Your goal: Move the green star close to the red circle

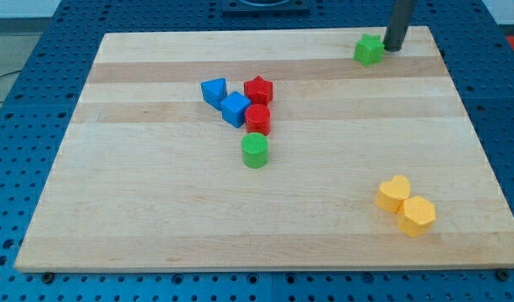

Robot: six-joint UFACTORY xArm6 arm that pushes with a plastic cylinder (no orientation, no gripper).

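Risk is a glancing push — my tip (394,48), no jaws, touching the green star's (369,49) right, could skid it past the red circle (257,119) into the green circle (255,151).

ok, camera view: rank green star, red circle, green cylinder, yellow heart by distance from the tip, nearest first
1. green star: view's top right, just left of my tip.
2. red circle: mid-board, in the cluster.
3. yellow heart: view's bottom right; close to the red circle's distance, so tentative.
4. green cylinder: just below the red circle.
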